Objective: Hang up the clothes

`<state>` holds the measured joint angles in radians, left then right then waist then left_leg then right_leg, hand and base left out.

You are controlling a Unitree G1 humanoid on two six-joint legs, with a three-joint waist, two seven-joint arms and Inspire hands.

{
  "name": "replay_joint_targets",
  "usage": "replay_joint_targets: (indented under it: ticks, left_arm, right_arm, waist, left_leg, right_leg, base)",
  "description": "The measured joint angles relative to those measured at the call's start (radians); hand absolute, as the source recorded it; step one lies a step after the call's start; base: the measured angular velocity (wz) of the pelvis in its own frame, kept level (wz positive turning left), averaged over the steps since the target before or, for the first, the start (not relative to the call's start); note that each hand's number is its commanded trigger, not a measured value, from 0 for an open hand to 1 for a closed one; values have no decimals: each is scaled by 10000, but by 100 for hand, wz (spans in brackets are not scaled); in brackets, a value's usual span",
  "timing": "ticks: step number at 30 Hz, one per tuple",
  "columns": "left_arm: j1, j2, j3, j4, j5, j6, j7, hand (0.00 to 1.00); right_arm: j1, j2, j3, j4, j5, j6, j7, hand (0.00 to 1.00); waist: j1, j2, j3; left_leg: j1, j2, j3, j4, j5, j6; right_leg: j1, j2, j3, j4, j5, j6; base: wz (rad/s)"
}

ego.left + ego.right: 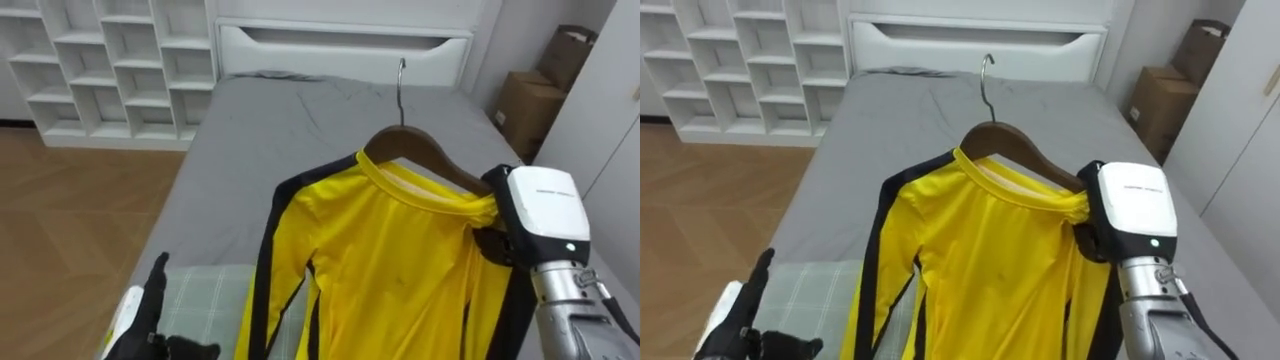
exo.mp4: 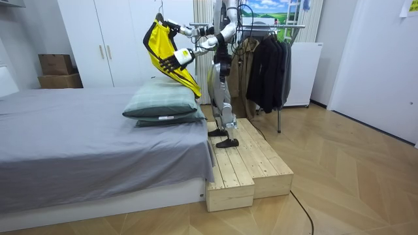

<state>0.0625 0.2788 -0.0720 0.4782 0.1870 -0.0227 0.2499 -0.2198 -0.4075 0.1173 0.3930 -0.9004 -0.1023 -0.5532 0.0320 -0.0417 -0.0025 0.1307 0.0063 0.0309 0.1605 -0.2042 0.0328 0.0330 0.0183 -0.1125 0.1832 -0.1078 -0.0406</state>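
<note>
First, in the left eye view, one yellow shirt [image 1: 390, 270] hangs on one wooden hanger [image 1: 440, 160] held up over the grey bed [image 1: 250, 150]. The right hand [image 1: 540, 215] is clamped on the hanger's right end, where the cloth bunches. The left hand [image 1: 150, 310] is low, with straight fingers holding nothing, above a checked pillow [image 1: 205, 300]. Two cardboard boxes [image 1: 530, 105] stand at the far right. Both eye views show one white shelf [image 1: 740, 60]. In the room view the robot stands on two wooden platforms [image 2: 241, 163] beside two stacked pillows [image 2: 163, 101], with one clothes rack [image 2: 268, 65] behind it.
</note>
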Motion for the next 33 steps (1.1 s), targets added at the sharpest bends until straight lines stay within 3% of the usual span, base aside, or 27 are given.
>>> replay_joint_targets:
  ticks: [3,6,9,13,17,24,29,33]
  left_arm:
    - [264,12,839,743,11,-22,157,0]
    - [672,98,1366,1443,7,-231,263,0]
    - [989,116,1593,2389,5,-212,256,0]
    - [1373,108,1599,2955,3,-217,229,0]
    - [1389,109,1599,4054,12,-219,229,0]
    - [1759,81,1597,5611,154,-79,110,0]
    - [1760,40,1586,6079,219,265,35,0]
    - [1843,-137,1482,6140,229,560,35,0]
  right_arm:
    - [465,-232,-439,-733,4,-201,0,100]
    - [525,-508,-707,-1196,-6,-279,-1,100]
    - [1044,-574,-1057,-2229,-47,-295,-14,100]
    - [1253,-574,-1128,-2570,-41,-315,-20,100]
    - [1273,-576,-1127,-2707,-43,-280,-10,100]
    - [1661,-579,-1128,-4344,-26,-381,101,100]
    - [1705,-575,-1090,-4857,-57,-359,289,100]
    - [1910,-575,-1089,-5335,-57,-301,339,100]
  waist:
    - [25,-3,-2]
    - [50,15,-13]
    - [44,33,-51]
    - [51,31,-50]
    - [120,33,-58]
    - [207,-15,-58]
    - [329,-129,10]
    - [350,-195,-12]
  left_leg:
    - [1,38,47,-7,1,0]
    - [32,59,186,-36,0,-1]
    - [54,71,201,-80,0,-1]
    - [55,67,211,-87,-2,-3]
    - [70,12,232,-234,-9,-6]
    - [91,49,230,-264,-16,-20]
    - [74,40,238,-269,-18,-20]
    - [11,33,301,-275,-18,-19]
  right_leg:
    - [-14,-2,3,4,-15,-11]
    - [-22,9,40,-3,-20,-13]
    - [22,22,43,-82,-19,-13]
    - [16,16,34,-80,-19,-12]
    - [-30,92,35,-71,-19,-12]
    - [-36,192,240,-108,-19,-26]
    - [-48,187,241,-112,-19,-26]
    - [-149,194,254,-86,-19,-25]
  base:
    - [-1]
    - [-11]
    - [-2]
    - [0]
    - [0]
    - [-2]
    - [0]
    - [-4]
